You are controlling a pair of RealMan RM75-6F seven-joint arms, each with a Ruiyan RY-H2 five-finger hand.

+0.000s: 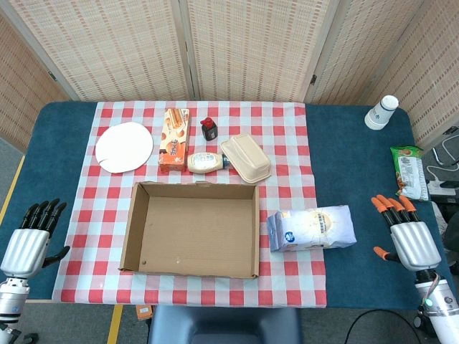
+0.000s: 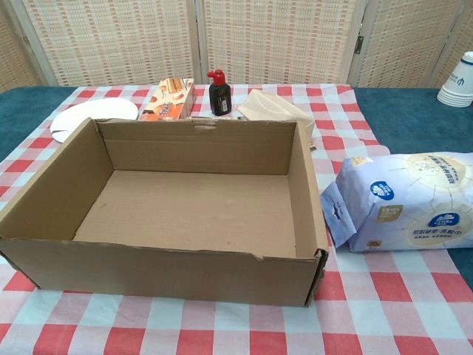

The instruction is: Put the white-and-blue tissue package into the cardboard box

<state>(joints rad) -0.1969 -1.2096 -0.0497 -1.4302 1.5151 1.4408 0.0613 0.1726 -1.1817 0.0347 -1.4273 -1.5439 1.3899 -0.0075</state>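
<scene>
The white-and-blue tissue package (image 1: 313,228) (image 2: 405,201) lies flat on the checked cloth, just right of the cardboard box (image 1: 132,233) (image 2: 44,194). The box stands open and empty at the table's front middle. My right hand (image 1: 407,233) hovers with fingers spread over the blue table at the front right, a short way right of the package and holding nothing. My left hand (image 1: 30,237) hangs with fingers apart at the front left edge, well left of the box, empty. Neither hand shows in the chest view.
Behind the box lie a white plate (image 1: 124,147), an orange snack box (image 1: 175,138), a dark bottle (image 1: 209,128), a mayonnaise bottle (image 1: 206,162) and a beige clamshell container (image 1: 246,158). A paper cup stack (image 1: 381,112) stands at the back right; a green snack bag (image 1: 409,172) lies near the right edge.
</scene>
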